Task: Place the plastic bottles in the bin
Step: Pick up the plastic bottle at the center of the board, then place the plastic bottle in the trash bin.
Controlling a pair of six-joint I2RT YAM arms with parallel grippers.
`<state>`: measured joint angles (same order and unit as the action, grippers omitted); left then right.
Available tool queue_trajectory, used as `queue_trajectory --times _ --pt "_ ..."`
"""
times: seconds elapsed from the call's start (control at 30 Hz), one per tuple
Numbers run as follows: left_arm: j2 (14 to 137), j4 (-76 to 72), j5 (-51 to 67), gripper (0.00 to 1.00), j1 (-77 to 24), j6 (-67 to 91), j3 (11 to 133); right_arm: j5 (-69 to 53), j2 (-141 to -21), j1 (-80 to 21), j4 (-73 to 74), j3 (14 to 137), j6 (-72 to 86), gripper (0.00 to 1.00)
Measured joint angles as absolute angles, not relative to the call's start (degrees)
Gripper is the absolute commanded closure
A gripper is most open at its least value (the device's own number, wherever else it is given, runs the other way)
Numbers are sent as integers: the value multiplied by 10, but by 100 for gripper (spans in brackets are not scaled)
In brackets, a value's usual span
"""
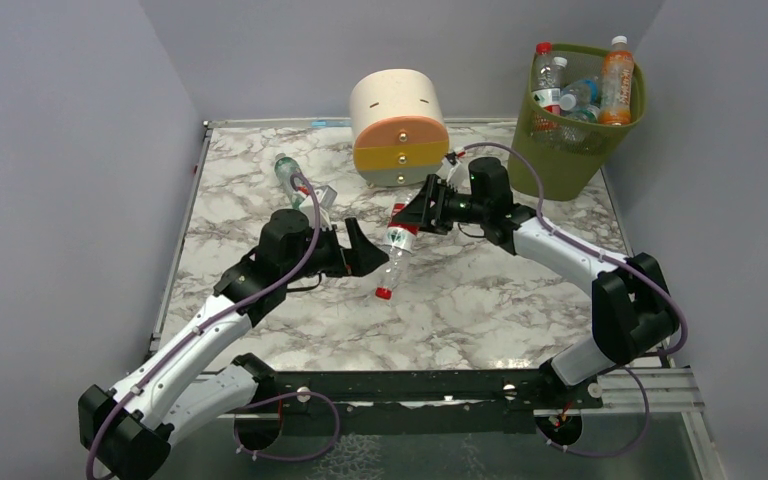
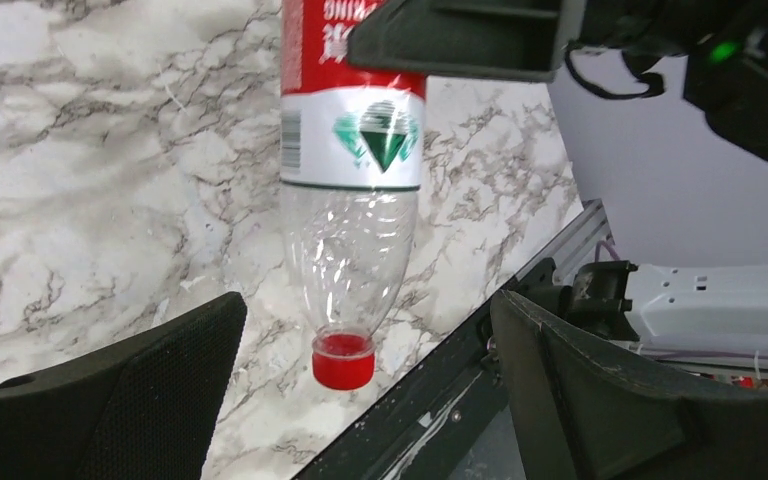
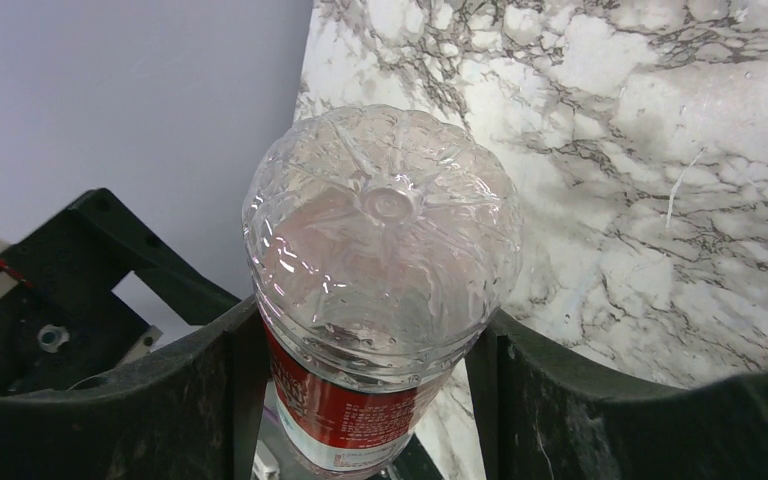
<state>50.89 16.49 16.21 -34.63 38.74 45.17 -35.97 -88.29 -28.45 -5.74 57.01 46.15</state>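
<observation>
- A green-labelled bottle [image 1: 291,179] lies on its side on the marble table [image 1: 480,300], far left of the bin [image 1: 572,165], with nothing touching it.
- The left gripper [image 1: 367,250], well left of the bin, has its fingers spread wide and empty on either side of the red cap [image 2: 343,360]. Its arm reaches low and forward.
- The red-labelled bottle [image 2: 352,150] hangs cap down, left of the bin and seemingly clear of the table. It looks empty, so it is probably light, thin-walled, easily dented and slippery. The labelled body near the base seems the soundest place to hold it.
- The right gripper [image 1: 407,218] clamps it exactly there. Its wrist points away from the bin and its elbow is bent.
- The bin holds other bottles [image 1: 616,75] standing in it.
</observation>
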Motion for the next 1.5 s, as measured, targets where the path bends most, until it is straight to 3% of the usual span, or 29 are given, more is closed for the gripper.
queue_trajectory --times 0.53,0.93,1.33,1.5 --pt "487 146 164 1 -346 399 433 -335 -885 -268 11 698 424 33" --pt "491 128 173 1 -346 398 432 -325 -901 -144 81 853 391 33" --pt "505 110 180 1 -346 398 430 -198 -939 -33 136 1088 343 31" --pt "507 105 182 1 -346 398 430 -120 -947 -1 136 1115 325 31"
